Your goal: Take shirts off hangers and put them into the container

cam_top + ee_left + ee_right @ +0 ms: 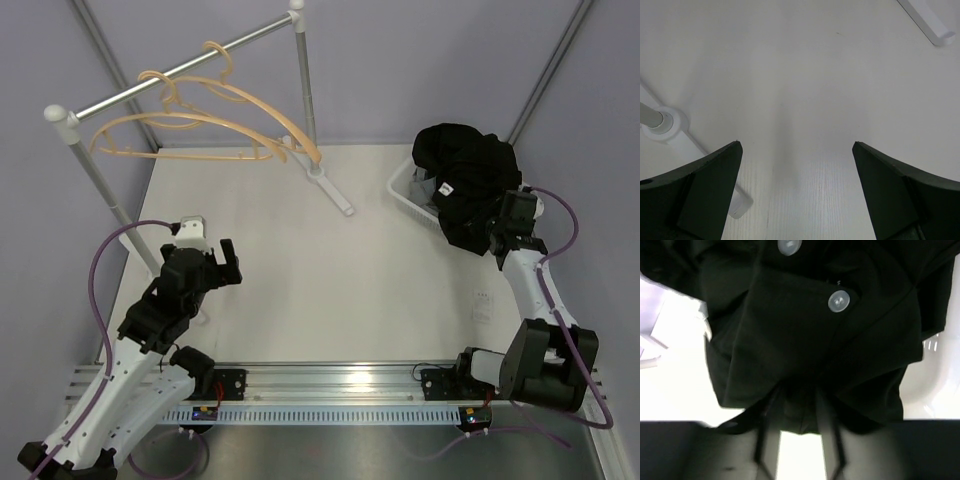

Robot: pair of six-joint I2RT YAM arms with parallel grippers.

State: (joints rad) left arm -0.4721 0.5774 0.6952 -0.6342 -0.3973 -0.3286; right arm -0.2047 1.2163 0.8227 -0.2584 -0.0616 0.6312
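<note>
Table: a white, matt table top (330, 290) is seen, faintly grained in the close view.
Walls: pale lavender-grey panels (420, 60) are set on three sides and framed by grey metal struts (550, 70).
Garment rail: a grey metal bar (115, 98) is carried on two posts with white caps; white feet (330, 190) rest on the table top.
Near edge: a ribbed aluminium track (320, 378) is fixed across.
Light: soft, even; only faint shadows are cast.

Black on white, and you saw it plainly.
Your black shirt (465, 170) carried pale grey buttons (839, 300); the container (403, 189) was white, the hangers (185, 117) light tan, the table (330, 290) plain white.
</note>
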